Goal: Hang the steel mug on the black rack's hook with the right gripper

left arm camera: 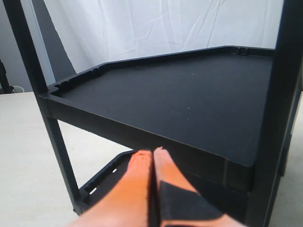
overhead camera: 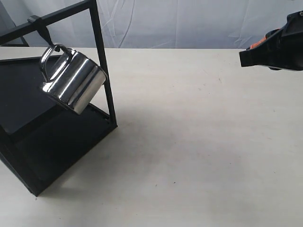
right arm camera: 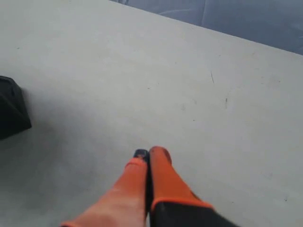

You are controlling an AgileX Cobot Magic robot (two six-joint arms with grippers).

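On the left, the steel mug (overhead camera: 73,80) hangs tilted by its handle from the hook (overhead camera: 41,29) on the black rack (overhead camera: 102,71) — hanging appears done. At far right, the right end effector (right arm camera: 148,156) sits well clear over the worktop (overhead camera: 203,142), fingers pressed together, empty — only withdrawal remains.

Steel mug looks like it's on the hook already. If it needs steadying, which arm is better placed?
Left, probably. The left gripper, shut, sits beside the black rack where the steel mug hangs from the hook. The right gripper, also shut, is far across the table.
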